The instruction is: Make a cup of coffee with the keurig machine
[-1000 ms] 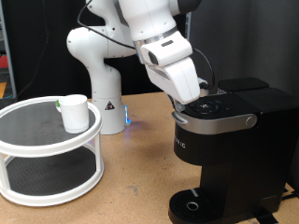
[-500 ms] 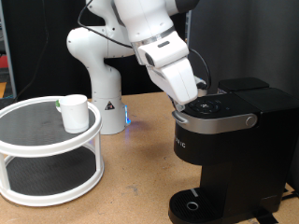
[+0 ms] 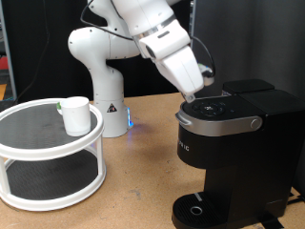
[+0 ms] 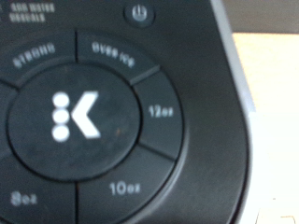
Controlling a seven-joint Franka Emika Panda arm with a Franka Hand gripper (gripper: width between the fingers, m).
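1. Over the brewer's top, the gripper (image 3: 197, 94) hangs just above the round button panel (image 3: 212, 108) of the keurig machine (image 3: 233, 153); its fingertips are hidden behind the hand, so I cannot tell whether the claw is released or clenched, and nothing shows between the fingers.
2. Seen from the wrist view, the button panel (image 4: 93, 112) fills the frame: a centre K button (image 4: 70, 114) ringed by segments marked 12oz (image 4: 160, 112), 10oz (image 4: 122, 188), 8oz, Strong and Over Ice, with a power symbol (image 4: 138, 13) at the edge. No fingers appear there.
3. At the exterior view's left, the cup (image 3: 76, 115) stands upright on the upper shelf of a white two-tier round stand (image 3: 50, 153), well apart from the machine.
4. Nothing sits on the drip area (image 3: 197, 209) at the machine's foot, so any brew started now would likely pour onto the base, not into the cup.
5. Another risk, as I judge it: the segments lie side by side, so a slightly off-centre press could pick the wrong size or strength.
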